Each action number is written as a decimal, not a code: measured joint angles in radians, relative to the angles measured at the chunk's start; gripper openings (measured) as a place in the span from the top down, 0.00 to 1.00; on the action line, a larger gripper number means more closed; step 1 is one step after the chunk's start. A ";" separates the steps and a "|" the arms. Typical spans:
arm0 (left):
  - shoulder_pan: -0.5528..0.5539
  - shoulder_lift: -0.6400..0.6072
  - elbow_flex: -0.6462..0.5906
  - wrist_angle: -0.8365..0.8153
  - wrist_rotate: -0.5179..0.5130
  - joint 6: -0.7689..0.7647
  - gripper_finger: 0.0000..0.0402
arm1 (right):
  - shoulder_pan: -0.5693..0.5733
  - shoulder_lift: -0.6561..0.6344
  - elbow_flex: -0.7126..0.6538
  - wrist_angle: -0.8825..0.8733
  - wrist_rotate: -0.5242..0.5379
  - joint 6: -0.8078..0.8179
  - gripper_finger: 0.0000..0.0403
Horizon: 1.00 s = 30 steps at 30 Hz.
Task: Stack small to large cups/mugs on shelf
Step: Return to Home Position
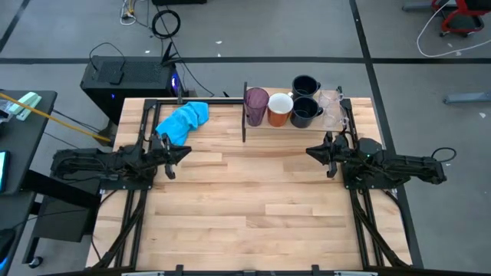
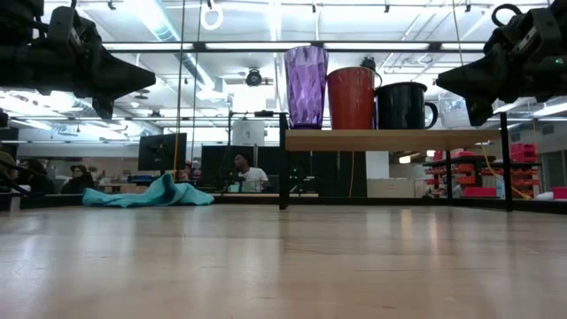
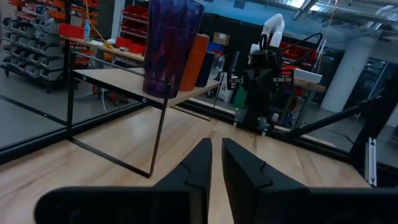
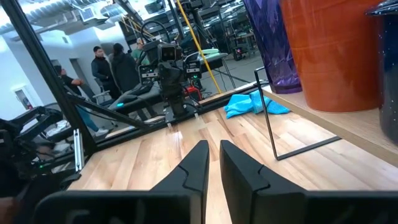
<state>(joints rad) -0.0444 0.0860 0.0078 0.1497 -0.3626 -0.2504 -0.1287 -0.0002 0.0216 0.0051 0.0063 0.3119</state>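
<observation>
The shelf (image 1: pixel 307 123), a light-wood board on a thin dark frame, stands at the table's far right. On it, from left to right, stand the purple tumbler (image 1: pixel 255 106), the orange mug (image 1: pixel 279 109), two navy mugs (image 1: pixel 305 86) (image 1: pixel 304 113) and two clear glasses (image 1: pixel 331 98) (image 1: pixel 332 117). The low view shows the tumbler (image 2: pixel 306 86), the orange mug (image 2: pixel 352 97) and a navy mug (image 2: pixel 403 105) upright on the board (image 2: pixel 390 139). My left gripper (image 1: pixel 184 151) hovers shut and empty at mid-left. My right gripper (image 1: pixel 310 152) hovers shut and empty just in front of the shelf.
A blue cloth (image 1: pixel 184 120) lies crumpled at the far left, left of the shelf's dark upright end panel (image 1: pixel 244 115). The striped wooden tabletop (image 1: pixel 245 207) lies between and in front of the arms. People stand in the room beyond the table (image 4: pixel 112 65).
</observation>
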 joint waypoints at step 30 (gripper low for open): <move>0.000 0.000 0.000 0.000 0.000 0.000 0.93 | 0.000 0.000 0.000 0.000 0.000 0.000 0.88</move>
<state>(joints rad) -0.0444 0.0860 0.0074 0.1501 -0.3626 -0.2502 -0.1287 -0.0002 0.0216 0.0048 0.0063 0.3118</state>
